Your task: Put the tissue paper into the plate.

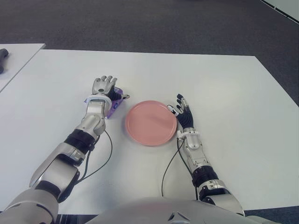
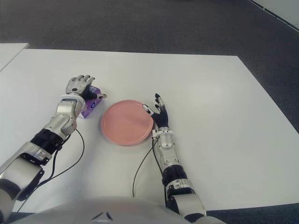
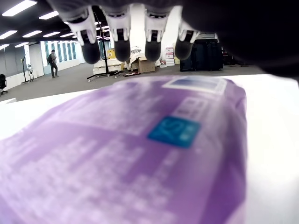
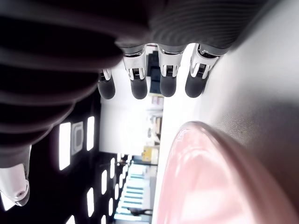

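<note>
A purple tissue pack lies on the white table, just left of an empty pink plate. My left hand is directly over the pack, covering most of it. In the left wrist view the pack fills the space under the palm, and the fingertips reach straight out above its far end without wrapping it. My right hand is at the plate's right rim with its fingers spread, holding nothing. The right wrist view shows the plate's edge beside those extended fingers.
A second white table stands at the far left with a dark object on it. Thin black cables trail from both wrists across the near part of the table. Dark carpet lies beyond the far edge.
</note>
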